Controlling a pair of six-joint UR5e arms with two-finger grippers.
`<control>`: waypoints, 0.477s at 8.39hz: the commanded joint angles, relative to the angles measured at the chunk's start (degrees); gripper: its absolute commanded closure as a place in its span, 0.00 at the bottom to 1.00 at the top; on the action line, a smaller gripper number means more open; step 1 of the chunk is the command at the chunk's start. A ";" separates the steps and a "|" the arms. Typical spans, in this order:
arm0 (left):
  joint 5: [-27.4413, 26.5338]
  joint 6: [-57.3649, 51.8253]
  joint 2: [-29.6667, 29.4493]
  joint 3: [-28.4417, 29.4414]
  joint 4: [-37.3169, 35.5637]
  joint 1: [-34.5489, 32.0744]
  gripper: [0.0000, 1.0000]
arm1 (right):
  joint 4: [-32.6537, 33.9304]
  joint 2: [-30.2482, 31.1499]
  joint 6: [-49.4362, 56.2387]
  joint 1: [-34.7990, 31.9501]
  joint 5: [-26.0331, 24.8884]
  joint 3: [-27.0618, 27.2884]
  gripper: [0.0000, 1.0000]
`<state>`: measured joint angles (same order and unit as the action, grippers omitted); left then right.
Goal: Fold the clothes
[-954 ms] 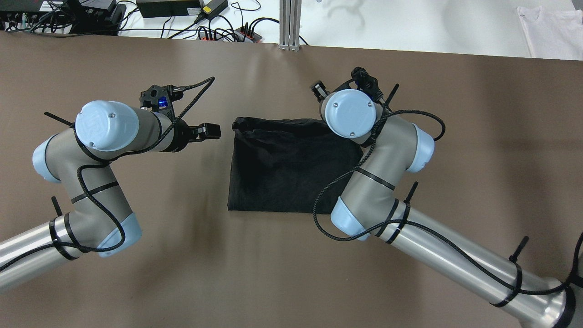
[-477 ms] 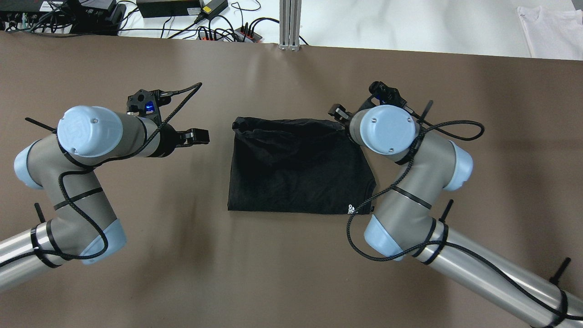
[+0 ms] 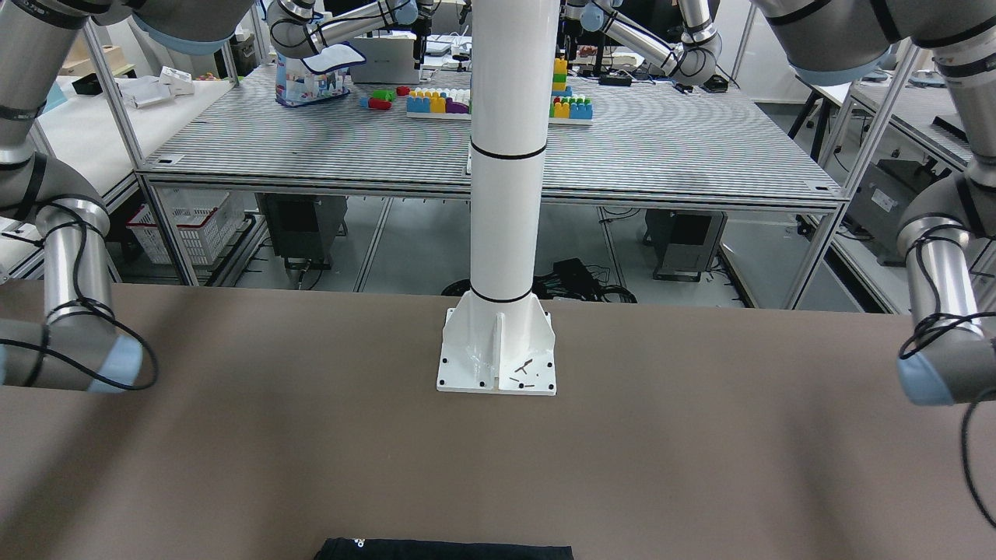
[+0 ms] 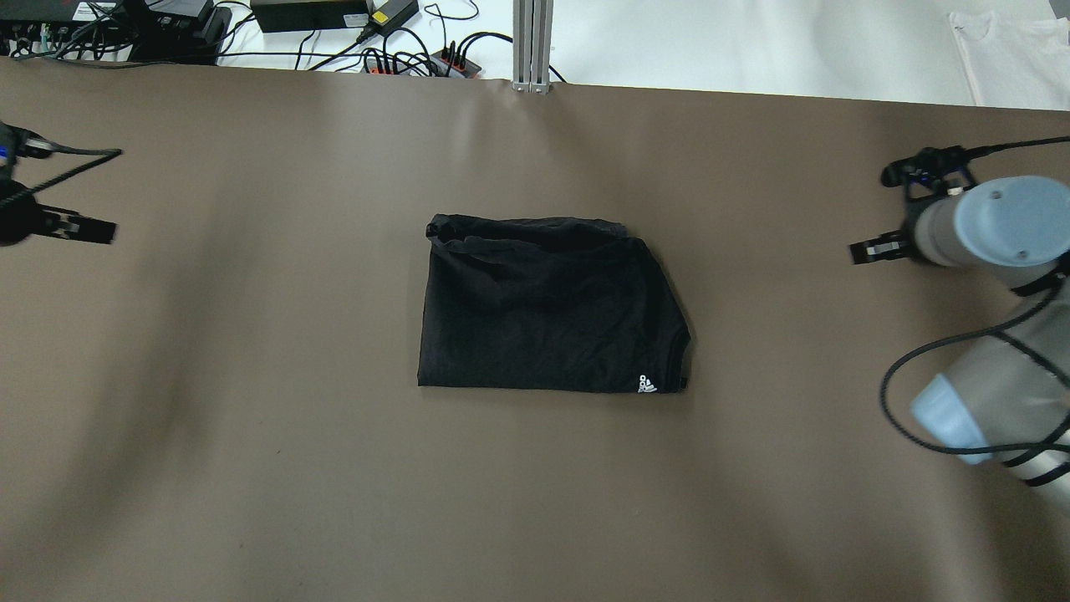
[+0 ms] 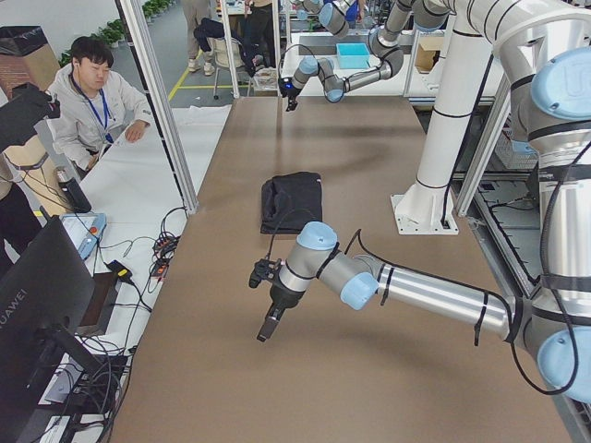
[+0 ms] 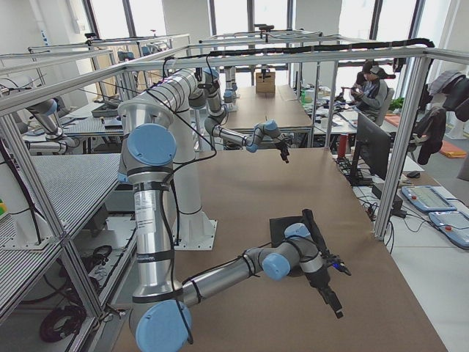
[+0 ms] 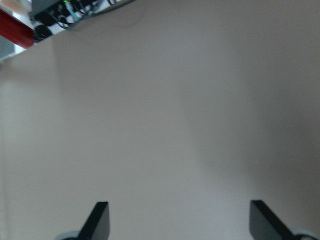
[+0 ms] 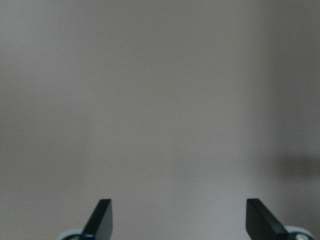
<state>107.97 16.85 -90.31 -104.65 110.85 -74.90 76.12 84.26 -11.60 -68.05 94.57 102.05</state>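
Note:
The black garment [image 4: 543, 309] lies folded into a rough rectangle at the middle of the brown table, with a tiny white logo [image 4: 647, 384] at its near right corner. Its edge shows at the bottom of the front view [image 3: 443, 551] and in the left side view [image 5: 291, 201]. My left gripper [image 4: 84, 227] is far to the left of it, open and empty [image 7: 180, 225]. My right gripper [image 4: 869, 251] is far to the right of it, open and empty [image 8: 177, 220]. Both wrist views show bare table, the left one also cables and a red object past the table edge.
The white pole's base plate [image 3: 496, 358] stands on the table on the robot's side of the garment. Cables and power strips [image 4: 401, 58] and an aluminium post [image 4: 532, 42] line the far edge. A white cloth [image 4: 1011, 58] lies beyond the far right corner. An operator [image 5: 92, 101] sits beside the table.
Both arms have drawn outward from the garment's sides to the table's left and right ends. The garment has not moved; its logo corner is uncovered.

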 commanded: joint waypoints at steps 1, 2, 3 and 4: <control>0.13 -20.69 0.66 0.15 -6.43 -13.23 0.00 | -0.10 4.41 21.22 -14.88 -0.08 0.17 0.06; -0.30 -21.07 1.70 -0.03 -6.43 -14.13 0.00 | -0.62 5.64 25.53 -18.14 -1.30 0.17 0.06; -4.74 -21.07 4.24 0.06 -5.65 -13.96 0.00 | -1.76 8.61 29.23 -19.22 -6.02 0.26 0.06; -10.44 -21.33 4.70 0.58 -5.38 -13.79 0.00 | -2.46 8.99 29.53 -19.23 -8.15 1.13 0.06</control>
<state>105.35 -3.24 -87.67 -104.55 105.03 -88.08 75.09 90.79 13.64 -85.13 91.28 102.29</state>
